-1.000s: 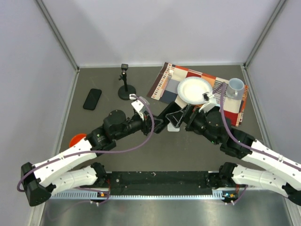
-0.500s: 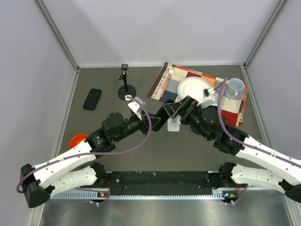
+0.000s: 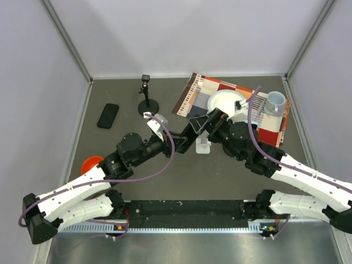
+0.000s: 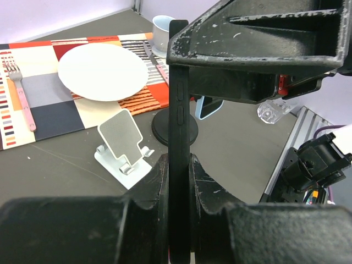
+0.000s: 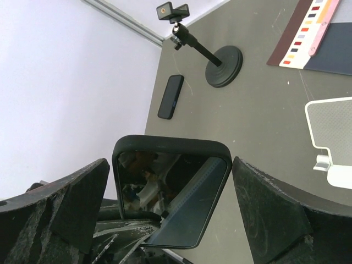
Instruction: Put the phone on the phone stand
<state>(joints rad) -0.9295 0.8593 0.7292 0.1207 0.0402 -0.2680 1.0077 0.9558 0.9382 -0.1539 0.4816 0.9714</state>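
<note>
While the phone (image 4: 179, 104) is gripped edge-on and upright in the clenched left claw (image 4: 179, 165), the right claw (image 5: 170, 192) is spread astride its top end, with thin gaps seen at both fingers. The white phone stand (image 4: 122, 144) is seen on the surface (image 4: 49, 170) just beyond, beside the placemat (image 4: 49, 110), apart from the phone.

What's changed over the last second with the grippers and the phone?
The phone barely moved; the right gripper moved away from the robot's bases and slightly left, uncovering more of the phone stand. The left gripper clamps it in its jaws; the right gripper straddles it, jaws apparently open. The stand, spare phone, black pole, plate and mug stayed put.
</note>
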